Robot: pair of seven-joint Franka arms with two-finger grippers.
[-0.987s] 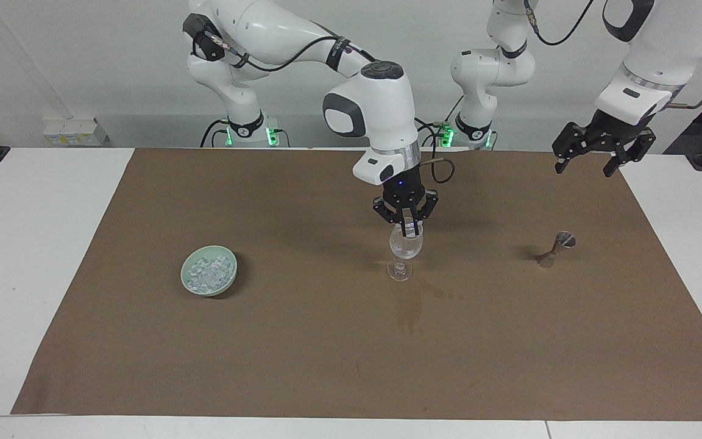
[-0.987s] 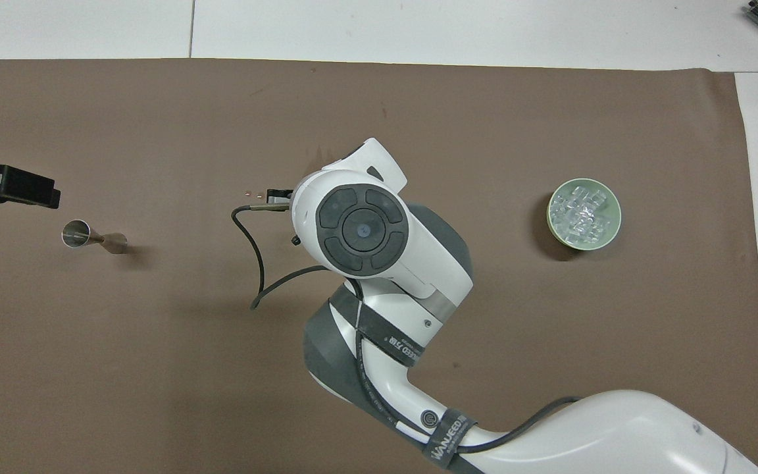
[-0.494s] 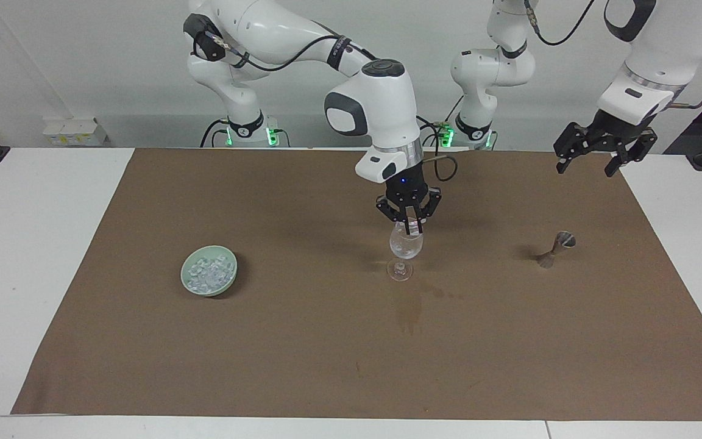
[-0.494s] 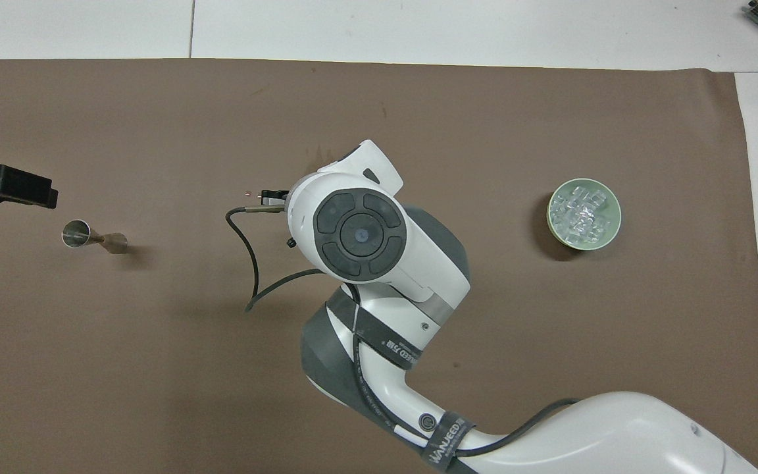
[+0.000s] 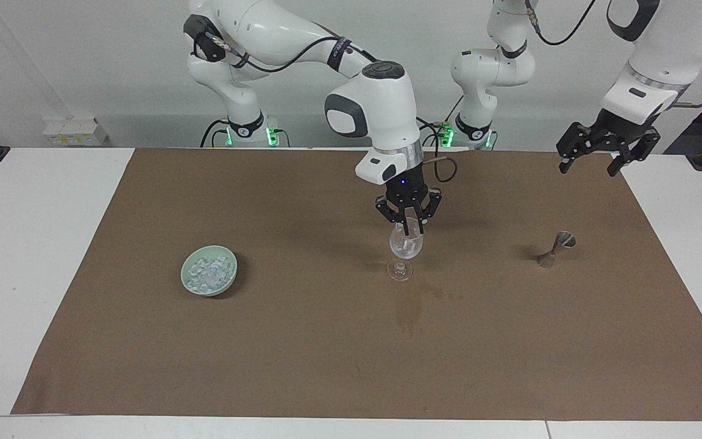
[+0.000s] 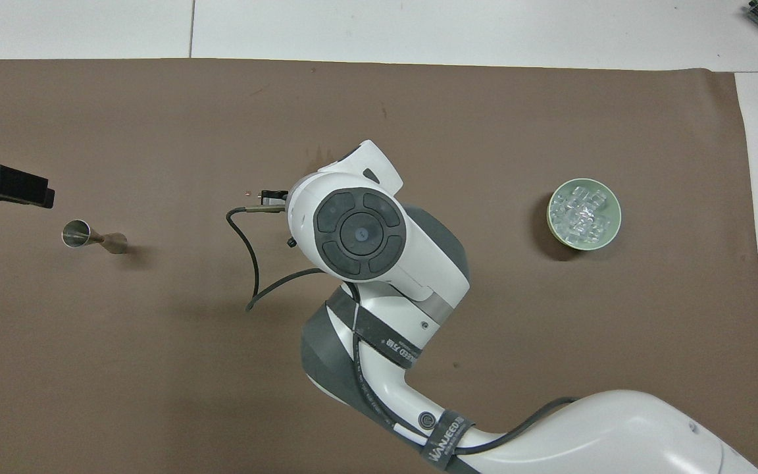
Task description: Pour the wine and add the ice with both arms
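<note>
Ice-adding step: the right tool (image 5: 411,230) hangs directly over the wine glass (image 5: 405,245), finger state unclear. Next, fetching more ice (image 5: 208,272). The left tool (image 5: 595,153), fingers apart, waits.

High facing camera across table looking at robots, steep overhead from robots' end, both sharing brown mat (image 5: 265,341)

Ice (image 5: 208,272) in bowl (image 5: 187,282) toward right arm's end; glass (image 5: 405,247) mid-mat, apparently upright; jigger (image 5: 555,249) toward left arm's end.
</note>
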